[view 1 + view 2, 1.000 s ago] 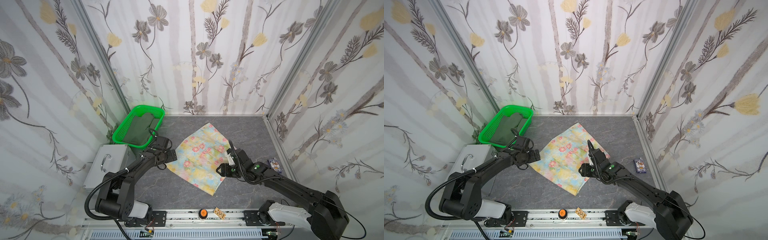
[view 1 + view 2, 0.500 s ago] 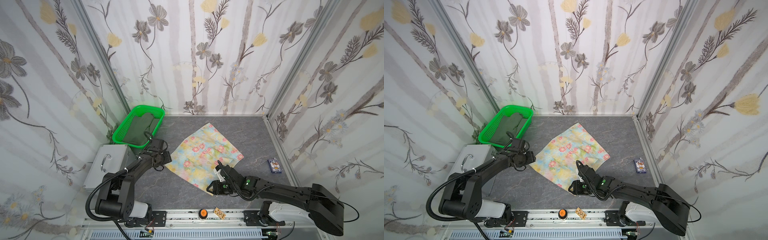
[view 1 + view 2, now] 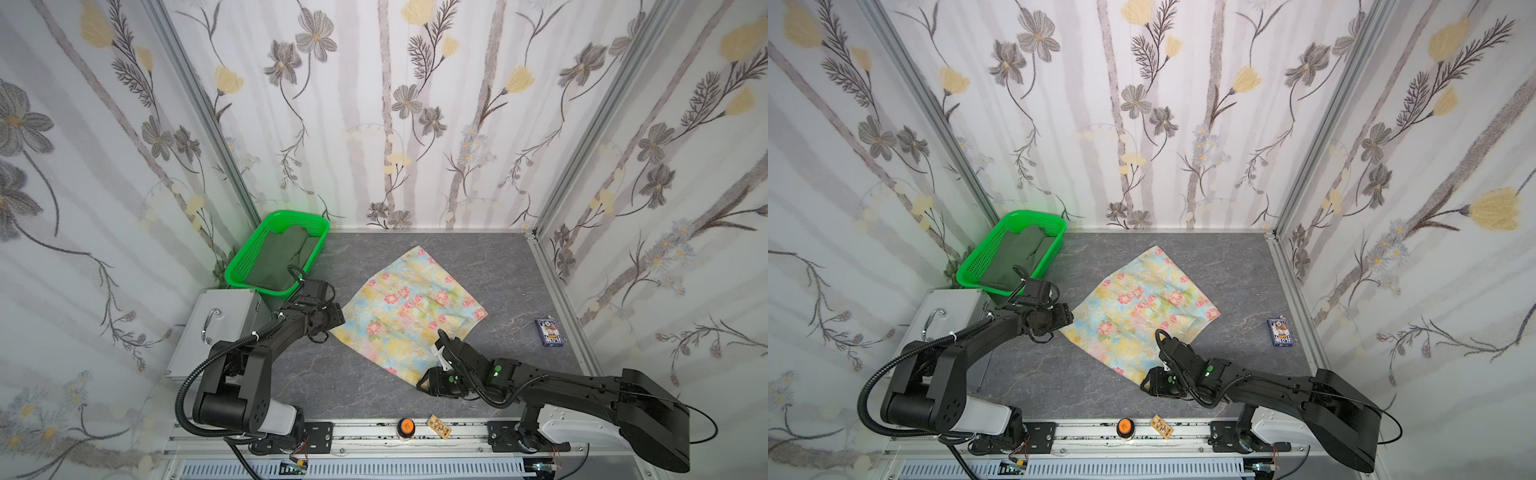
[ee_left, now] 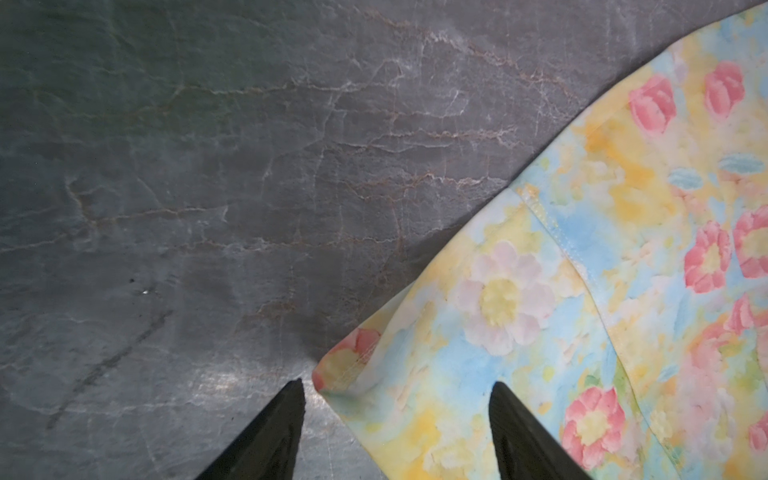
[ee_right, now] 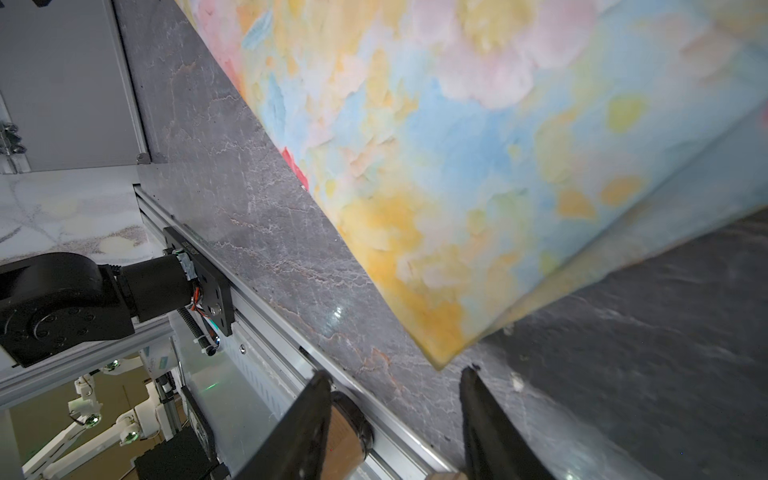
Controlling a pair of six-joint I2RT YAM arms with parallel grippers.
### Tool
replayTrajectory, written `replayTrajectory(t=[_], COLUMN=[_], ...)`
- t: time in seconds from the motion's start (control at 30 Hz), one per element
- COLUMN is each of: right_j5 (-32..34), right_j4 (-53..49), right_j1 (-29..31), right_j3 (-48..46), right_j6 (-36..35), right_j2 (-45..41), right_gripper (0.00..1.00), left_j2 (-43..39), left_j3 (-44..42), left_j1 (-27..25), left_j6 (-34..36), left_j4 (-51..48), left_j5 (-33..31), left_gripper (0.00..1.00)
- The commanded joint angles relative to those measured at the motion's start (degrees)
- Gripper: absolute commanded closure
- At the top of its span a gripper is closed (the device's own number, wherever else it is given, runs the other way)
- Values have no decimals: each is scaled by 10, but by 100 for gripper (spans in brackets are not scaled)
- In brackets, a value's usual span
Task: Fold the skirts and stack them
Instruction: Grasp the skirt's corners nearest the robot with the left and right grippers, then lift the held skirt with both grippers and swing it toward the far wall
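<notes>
**Fingers apart at two skirt corners**

The floral skirt (image 3: pixel 407 316) lies spread on the grey surface (image 3: pixel 490 257). My left fingers (image 4: pixel 274 436) stand apart, straddling one corner: one tip on bare surface, one over cloth, nothing clamped. My right fingers (image 5: pixel 482 432) are apart too, with the near corner just ahead of their gap, not between them. The olive skirt (image 3: pixel 286 257) sits in the green basket (image 3: pixel 245 266).

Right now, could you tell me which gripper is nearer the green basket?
Left. The left gripper is just beside the green basket, over the floral skirt's corner; the right gripper is far across the table.
</notes>
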Motion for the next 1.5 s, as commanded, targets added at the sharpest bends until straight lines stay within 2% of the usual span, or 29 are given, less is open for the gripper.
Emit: replayTrajectory(t=[0.0,0.23,0.3,0.37,0.47,0.53,0.73,0.83,0.97,1.07,1.17,1.3,1.37,1.47], right_j5=[7,8,10,10,8,8,46,56,46,42,43,38,37,33], right_j4=[44,67,71,70,55,38,-13,-11,-3,-5,-5,-5,-4,-4], right_j1=[1,2,2,2,4,7,21,20,21,21,20,17,17,15], right_j3=[8,25,26,26,27,29,23,2,-5,1,6,16,19,22], right_j6=[14,2,2,3,5,6,17,29,31,24,21,13,9,7], right_j2=[18,55,61,70,72,62,-17,-40,-30,-22,-16,-1,5,7], right_gripper=[52,57,62,72,95,100,100,100,100,100,100,100,100,100], left_j2=[4,1,-2,-4,-5,-6,-25,-41,-32,-21,-18,-26,-14,11], left_j3=[2,-1,-3,-4,-6,-9,-29,-37,-32,-33,-38,-42,-37,-26], left_j1=[1,2,2,2,3,3,3,6,7,7,7,7,7,7], left_j6=[0,2,0,0,-3,-7,-22,-29,-19,-8,-2,1,3,4], left_j4=[13,14,15,15,15,15,14,13,7,-4,-17,-19,-19,-18], left_j5=[6,14,12,12,12,15,14,4,-2,-12,-8,-12,-6,2], left_gripper=[27,28,28,28,28,28,29,18,16,22,33,36,46,53])
